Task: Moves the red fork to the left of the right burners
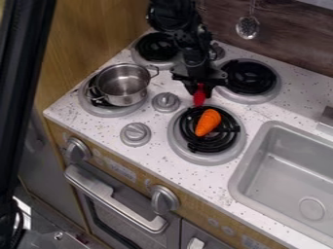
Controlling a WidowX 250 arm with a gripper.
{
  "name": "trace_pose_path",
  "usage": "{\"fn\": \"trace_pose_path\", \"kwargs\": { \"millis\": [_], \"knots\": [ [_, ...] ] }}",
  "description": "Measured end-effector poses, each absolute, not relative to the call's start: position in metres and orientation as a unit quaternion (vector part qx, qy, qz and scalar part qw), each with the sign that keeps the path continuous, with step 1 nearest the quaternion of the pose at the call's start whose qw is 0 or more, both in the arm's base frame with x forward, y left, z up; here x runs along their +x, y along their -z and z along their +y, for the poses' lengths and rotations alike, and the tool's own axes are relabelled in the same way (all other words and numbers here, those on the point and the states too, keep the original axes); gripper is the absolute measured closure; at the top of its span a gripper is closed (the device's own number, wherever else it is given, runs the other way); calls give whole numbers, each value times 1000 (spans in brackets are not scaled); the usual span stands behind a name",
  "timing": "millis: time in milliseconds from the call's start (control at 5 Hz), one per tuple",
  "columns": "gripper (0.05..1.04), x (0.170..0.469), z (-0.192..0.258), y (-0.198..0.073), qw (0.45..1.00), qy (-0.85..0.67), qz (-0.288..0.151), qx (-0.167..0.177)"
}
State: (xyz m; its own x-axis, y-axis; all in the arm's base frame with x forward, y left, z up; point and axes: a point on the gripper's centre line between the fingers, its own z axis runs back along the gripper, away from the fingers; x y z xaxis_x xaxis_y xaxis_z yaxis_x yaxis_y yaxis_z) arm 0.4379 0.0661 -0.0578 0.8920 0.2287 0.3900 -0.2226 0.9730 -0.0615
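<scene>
Red fork point(199, 98), one: pinched in your claw point(199, 88), projecting toward six o'clock, long axis roughly twelve-to-six, near the twelve o'clock edge of the front right burner point(208, 144).

i hold the red fork point(199, 97) in my gripper point(199, 89), its bright red end pointing down below my tips; i cannot make out its prongs. the front right burner point(189, 154), a round black coil in a grey ring, lies just nearer the camera than my gripper; the matching rear right burner point(250, 78) lies just right of it.
</scene>
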Motion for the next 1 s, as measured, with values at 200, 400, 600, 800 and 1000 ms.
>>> {"fn": "trace_pose_path", "kwargs": {
  "millis": [200, 400, 600, 800, 1000],
  "knots": [
    [680, 434, 74, 60, 975, -69, -209, -23],
    [680, 431, 83, 61, 976, -21, -213, -25],
    [681, 431, 86, 61, 976, -6, -217, -26],
    [636, 431, 88, 63, 976, -3, -214, -26],
    [337, 425, 93, 65, 974, -36, -221, -30]
  ]
}}
